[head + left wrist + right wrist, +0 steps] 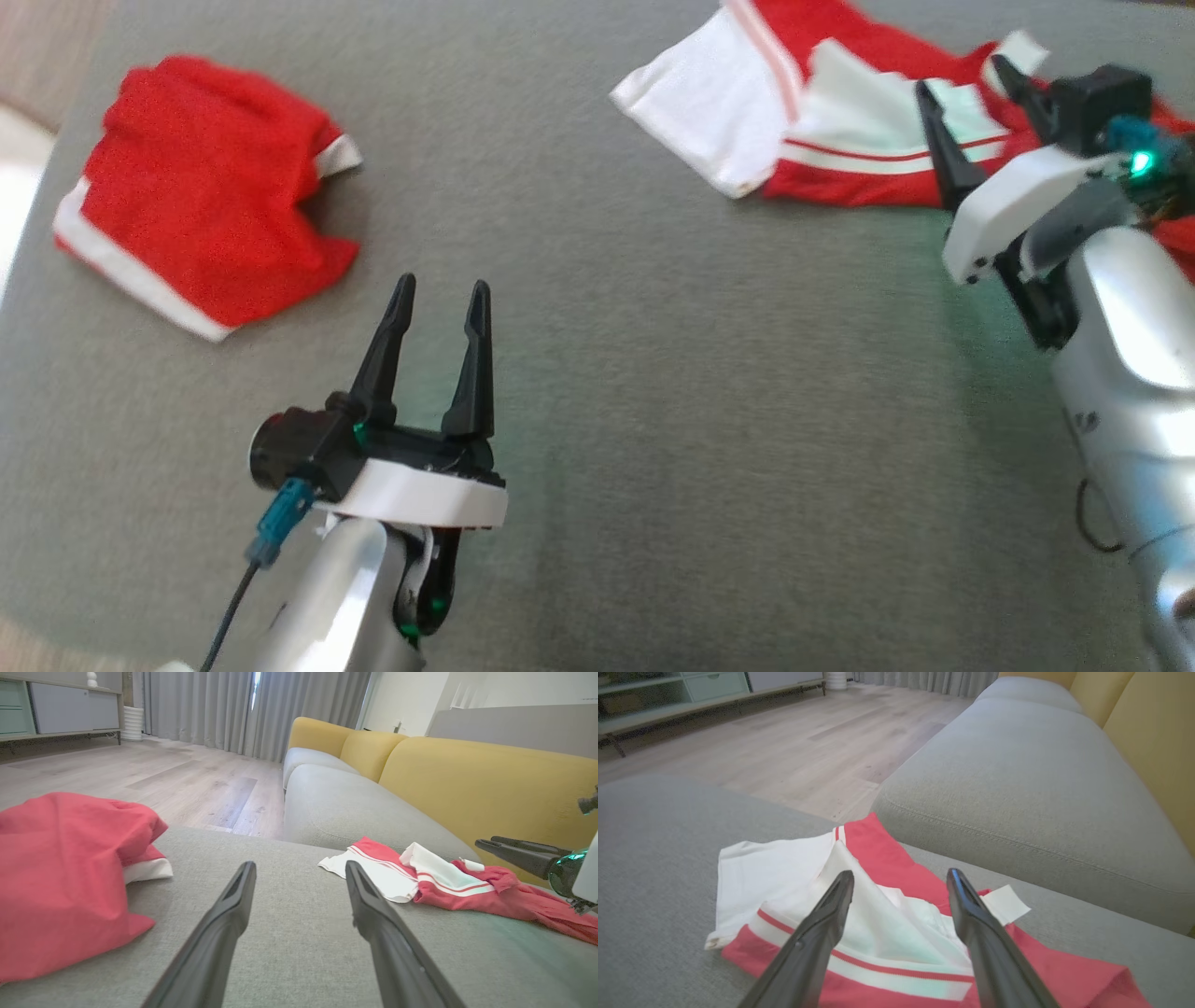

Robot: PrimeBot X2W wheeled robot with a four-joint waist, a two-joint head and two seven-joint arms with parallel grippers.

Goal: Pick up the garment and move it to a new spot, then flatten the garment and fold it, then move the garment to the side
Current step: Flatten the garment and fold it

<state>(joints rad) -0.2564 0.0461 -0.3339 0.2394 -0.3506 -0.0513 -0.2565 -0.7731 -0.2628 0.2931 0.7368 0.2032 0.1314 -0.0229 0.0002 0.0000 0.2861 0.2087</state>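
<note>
Your left tool (442,283) wide, empty, over grey cushion (653,392). Your right tool (962,75) wide, over red-white garment (709,93); garment's right end hidden behind right arm (1120,308), cut off at frame edge.

The red-and-white garment (728,103) is cut off by the far edge of the head view and partly hidden behind the blurred right hand (962,75). The folded red garment (56,882) is cropped at the left wrist view's left edge.

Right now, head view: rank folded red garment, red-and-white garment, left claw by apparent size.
1-2. red-and-white garment and folded red garment: look alike; the first is cut off by the frame and right arm.
3. left claw, though nearest the camera.
</note>
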